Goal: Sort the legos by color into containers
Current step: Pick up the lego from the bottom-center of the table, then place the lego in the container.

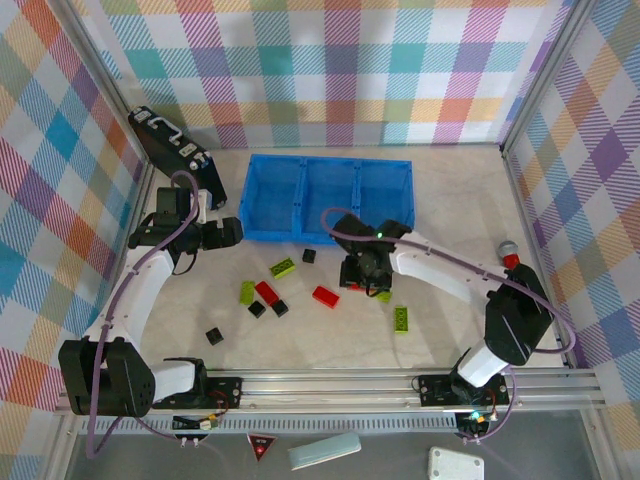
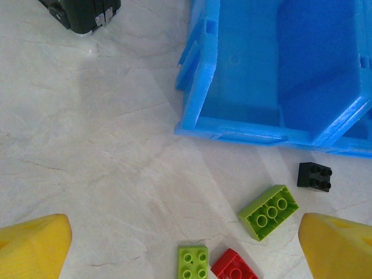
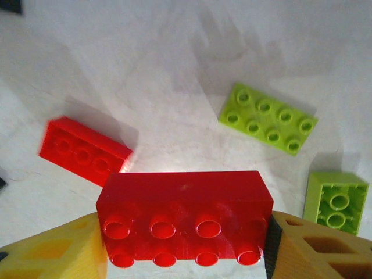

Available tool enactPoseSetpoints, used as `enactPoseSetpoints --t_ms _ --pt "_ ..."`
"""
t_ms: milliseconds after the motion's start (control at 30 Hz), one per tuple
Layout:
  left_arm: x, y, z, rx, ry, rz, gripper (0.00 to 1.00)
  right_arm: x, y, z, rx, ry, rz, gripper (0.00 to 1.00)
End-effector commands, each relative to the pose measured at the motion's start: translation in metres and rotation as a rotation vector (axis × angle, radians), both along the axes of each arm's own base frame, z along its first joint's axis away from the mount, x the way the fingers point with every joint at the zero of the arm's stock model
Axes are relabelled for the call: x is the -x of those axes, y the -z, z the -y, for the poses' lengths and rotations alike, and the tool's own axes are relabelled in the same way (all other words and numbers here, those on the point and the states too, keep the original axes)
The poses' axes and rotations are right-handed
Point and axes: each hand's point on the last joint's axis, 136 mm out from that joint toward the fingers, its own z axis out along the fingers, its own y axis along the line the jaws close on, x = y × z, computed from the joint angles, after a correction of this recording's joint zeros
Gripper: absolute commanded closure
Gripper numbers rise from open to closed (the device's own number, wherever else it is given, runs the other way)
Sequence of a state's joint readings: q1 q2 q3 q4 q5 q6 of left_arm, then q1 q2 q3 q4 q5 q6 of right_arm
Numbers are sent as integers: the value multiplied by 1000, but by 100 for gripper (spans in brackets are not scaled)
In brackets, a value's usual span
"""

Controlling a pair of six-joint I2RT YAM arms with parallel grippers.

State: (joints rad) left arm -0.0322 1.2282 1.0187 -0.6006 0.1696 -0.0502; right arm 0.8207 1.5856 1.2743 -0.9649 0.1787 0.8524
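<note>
A: What's the right gripper (image 3: 186, 250) doing?
B: Clamped on a red brick (image 3: 183, 197), near side of the blue tray (image 1: 262, 236).
A: The left gripper (image 1: 228, 233)?
B: Wide open, empty, by the tray's near left corner.

Three red legos (image 1: 325, 296), four lime-green legos (image 1: 282, 267), four black legos (image 1: 214, 336) on view, and three blue containers (image 1: 272, 203).
</note>
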Motion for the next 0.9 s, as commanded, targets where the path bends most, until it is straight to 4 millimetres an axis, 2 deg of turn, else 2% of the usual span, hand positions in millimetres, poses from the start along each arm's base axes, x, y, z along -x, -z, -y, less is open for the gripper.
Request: enactPoseSetpoints --t_ms 0,167,367,533,867 --pt "4 -5 -2 -27 11 10 0 -18 -16 9 17 -60 5 37" --pt "4 -5 -3 -35 8 11 0 -56 -34 17 -9 -73 57 37" --pt "5 -2 -7 -62 3 4 0 -93 -36 30 -13 -92 40 37" --pt "6 1 -13 -96 -9 -10 0 -119 -27 43 -14 -84 37 37" --pt "7 3 -18 -124 -17 -20 0 -164 12 58 -8 -92 -22 37"
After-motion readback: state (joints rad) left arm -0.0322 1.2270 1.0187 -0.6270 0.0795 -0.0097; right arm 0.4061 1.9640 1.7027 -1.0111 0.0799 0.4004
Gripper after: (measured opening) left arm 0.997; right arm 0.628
